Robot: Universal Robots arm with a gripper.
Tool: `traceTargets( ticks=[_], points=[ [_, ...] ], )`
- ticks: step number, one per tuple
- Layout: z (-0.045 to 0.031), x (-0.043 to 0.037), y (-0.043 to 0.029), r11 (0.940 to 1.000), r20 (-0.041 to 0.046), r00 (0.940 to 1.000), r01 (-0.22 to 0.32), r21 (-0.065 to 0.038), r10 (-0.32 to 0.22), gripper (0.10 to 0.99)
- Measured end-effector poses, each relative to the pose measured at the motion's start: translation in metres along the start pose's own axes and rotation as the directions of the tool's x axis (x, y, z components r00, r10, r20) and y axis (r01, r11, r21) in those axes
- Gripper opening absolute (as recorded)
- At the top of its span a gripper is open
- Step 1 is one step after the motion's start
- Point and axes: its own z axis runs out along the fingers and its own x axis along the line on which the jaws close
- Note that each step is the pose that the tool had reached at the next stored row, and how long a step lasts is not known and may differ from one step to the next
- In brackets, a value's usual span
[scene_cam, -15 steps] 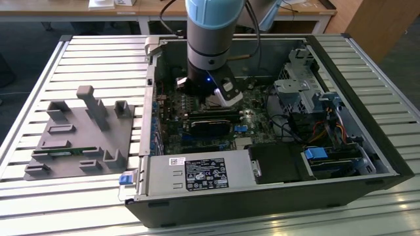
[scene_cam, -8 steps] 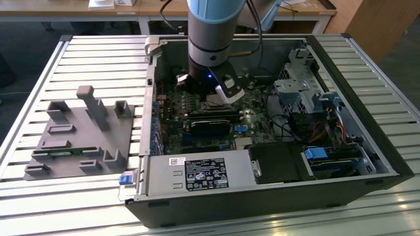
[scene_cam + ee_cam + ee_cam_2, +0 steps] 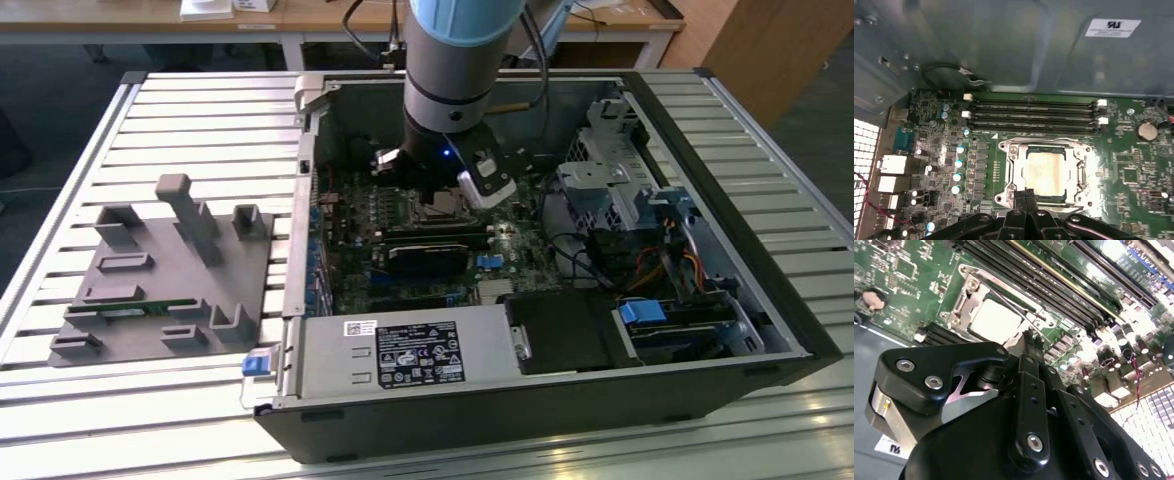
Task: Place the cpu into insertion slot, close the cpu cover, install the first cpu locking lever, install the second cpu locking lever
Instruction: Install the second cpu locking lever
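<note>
The cpu (image 3: 1046, 172) lay flat and square in the insertion slot (image 3: 1013, 176), silvery top facing up, with the cpu cover (image 3: 1080, 175) folded down around it as a metal frame. The hand (image 3: 1025, 196) hung right at the socket's near edge, its black fingertips (image 3: 1028, 340) pressed together, pinching nothing visible. Four long memory slots (image 3: 1034, 114) ran parallel just beyond the socket on the green board (image 3: 1129, 170).

The robot arm (image 3: 454, 60) runs off the exterior view's top edge and hides much of the insertion slot (image 3: 437, 208). In the first wrist view, the gripper (image 3: 1025, 196) covers the cpu cover (image 3: 1046, 172)'s near edge.
</note>
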Motion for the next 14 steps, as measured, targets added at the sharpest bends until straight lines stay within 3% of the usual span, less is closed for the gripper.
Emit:
traceTargets(
  ticks=[3, 14],
  points=[
    [-0.0057, -0.0016, 0.0016, 1.0000, -0.0026, 1.0000, -0.001, 0.000, 0.001, 0.106],
    [-0.0066, -0.0031, -0.0008, 1.0000, -0.0047, 1.0000, -0.001, 0.000, 0.001, 0.106]
  ],
)
